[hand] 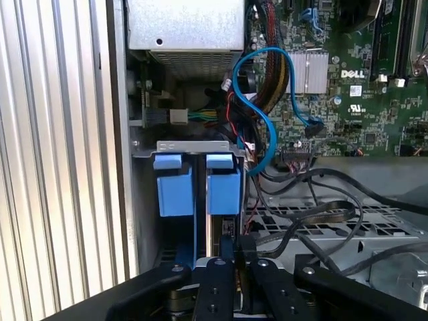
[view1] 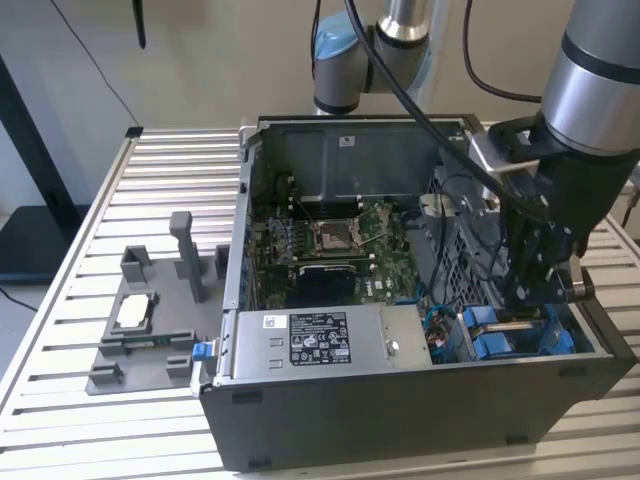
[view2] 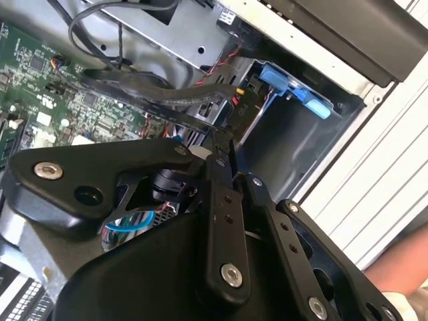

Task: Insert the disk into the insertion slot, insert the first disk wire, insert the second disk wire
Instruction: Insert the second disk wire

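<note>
The gripper [hand: 231,251] is inside the computer case [view1: 420,420], at about 3 o'clock in the exterior view. Its fingers [hand: 226,253] are almost closed on a thin dark part. Directly ahead, the disk [hand: 223,188] stands in the insertion slot [hand: 194,145], beside 1 more blue carrier [hand: 174,187].

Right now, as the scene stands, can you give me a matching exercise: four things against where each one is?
Things:
1. tool
2. small chip
3. blue cable
4. labelled silver box

Places:
A. on the grey holder outside the case
B. along the case's near wall in the exterior view
C. over the blue carriers, exterior view's right
D. looping over the motherboard

Pairs: 1-C, 2-A, 3-D, 4-B
</note>
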Controlling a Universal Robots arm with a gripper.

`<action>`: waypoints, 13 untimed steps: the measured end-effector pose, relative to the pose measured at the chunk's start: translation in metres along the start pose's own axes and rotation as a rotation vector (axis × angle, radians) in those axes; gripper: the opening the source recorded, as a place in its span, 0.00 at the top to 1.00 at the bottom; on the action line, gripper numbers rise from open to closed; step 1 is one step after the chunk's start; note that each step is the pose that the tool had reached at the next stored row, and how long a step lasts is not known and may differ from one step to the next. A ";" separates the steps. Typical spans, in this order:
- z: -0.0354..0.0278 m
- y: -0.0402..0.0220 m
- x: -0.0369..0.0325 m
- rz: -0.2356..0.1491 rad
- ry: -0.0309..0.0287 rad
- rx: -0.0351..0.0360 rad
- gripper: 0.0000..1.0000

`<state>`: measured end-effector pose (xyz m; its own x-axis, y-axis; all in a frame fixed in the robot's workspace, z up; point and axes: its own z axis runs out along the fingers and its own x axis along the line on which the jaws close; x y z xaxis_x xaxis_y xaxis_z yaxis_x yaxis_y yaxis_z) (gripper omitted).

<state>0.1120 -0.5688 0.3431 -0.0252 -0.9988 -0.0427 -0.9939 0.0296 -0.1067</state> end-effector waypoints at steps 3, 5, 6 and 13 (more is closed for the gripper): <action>0.0026 -0.0001 0.0001 0.000 -0.0008 -0.0031 0.84; 0.0028 -0.0001 0.0001 0.000 -0.0021 -0.0032 0.84; 0.0029 -0.0001 0.0001 0.000 -0.0026 -0.0032 0.84; 0.0029 -0.0011 0.0002 -0.001 -0.0130 -0.0036 0.84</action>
<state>0.1134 -0.5690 0.3403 -0.0226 -0.9982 -0.0555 -0.9943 0.0282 -0.1032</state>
